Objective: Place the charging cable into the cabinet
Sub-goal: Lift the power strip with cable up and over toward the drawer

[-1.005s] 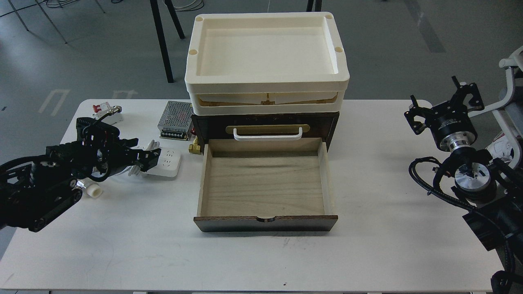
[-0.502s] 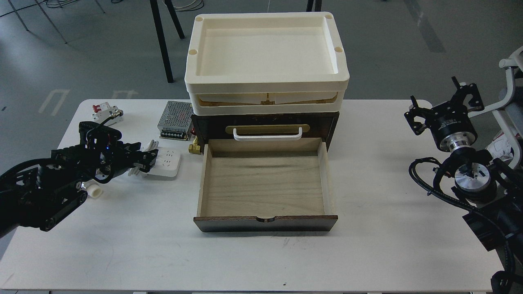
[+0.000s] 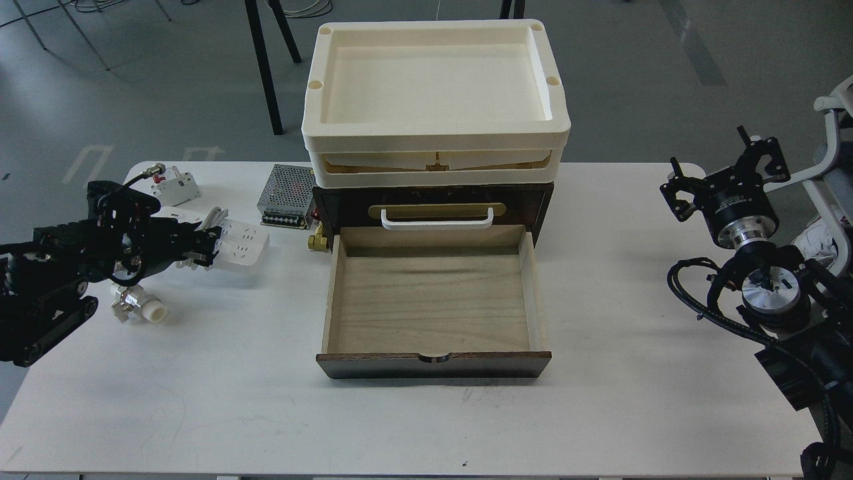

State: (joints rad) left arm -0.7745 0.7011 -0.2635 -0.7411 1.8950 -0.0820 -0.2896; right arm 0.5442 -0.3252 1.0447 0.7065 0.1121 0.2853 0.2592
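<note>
Left gripper (image 3: 203,245) is clamped on the power strip (image 3: 241,243), fingers closed around its middle. The strip is tilted w/ its socket side facing up and toward the camera, and it casts a shadow on the table (image 3: 426,427) just below it, so it looks lifted off the surface. Its white cord (image 3: 212,215) sticks up right behind the fingertips. The strip sits left of the cabinet (image 3: 433,200), near but not touching, roughly level w/ the back of the drawer.

The drawer (image 3: 432,303) is pulled all the way out toward the camera, pale wood inside, dark front edge. Above it is the white handle (image 3: 437,219) on a brass plate. Cream trays (image 3: 434,93) are stacked on top of the cabinet.

Other stuff on the left side: a metal mesh box (image 3: 286,197) right beside the cabinet's left wall, a small white breaker (image 3: 174,185) w/ a red switch further left near the table's back edge, a small brass fitting (image 3: 316,241) touching the drawer's back left corner, and a little white plug thing (image 3: 138,307) below the left arm.

Right gripper (image 3: 723,175) is parked well off to the right over the table edge, fingers spread apart, holding nothing.
</note>
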